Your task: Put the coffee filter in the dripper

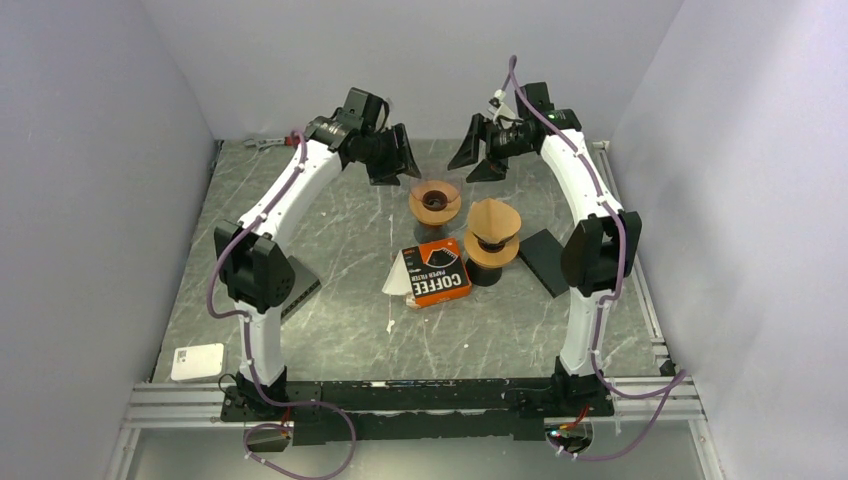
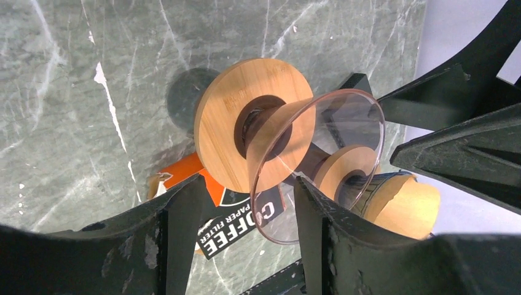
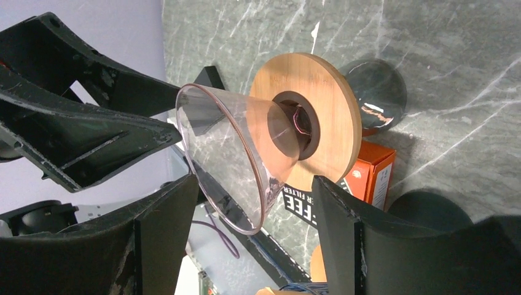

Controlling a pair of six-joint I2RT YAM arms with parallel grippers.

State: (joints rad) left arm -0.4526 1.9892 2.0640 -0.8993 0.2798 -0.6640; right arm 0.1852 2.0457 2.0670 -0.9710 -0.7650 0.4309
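Observation:
An empty dripper (image 1: pixel 435 201), a clear cone on a round wooden collar, stands at the table's back middle. It also shows in the left wrist view (image 2: pixel 319 147) and the right wrist view (image 3: pixel 227 147). A second dripper holds a brown paper filter (image 1: pixel 493 223), which also shows in the left wrist view (image 2: pixel 408 206). An orange and black coffee filter box (image 1: pixel 438 272) lies in front of the empty dripper and left of the second. My left gripper (image 1: pixel 398 165) (image 2: pixel 249 184) is open and empty, just left of and above the empty dripper. My right gripper (image 1: pixel 478 162) (image 3: pixel 255 184) is open and empty, just to its right.
A black square pad (image 1: pixel 545 261) lies right of the second dripper. A white paper (image 1: pixel 399 277) leans on the box's left side. A white device (image 1: pixel 197 362) sits at the front left. Grey walls close in the table on three sides.

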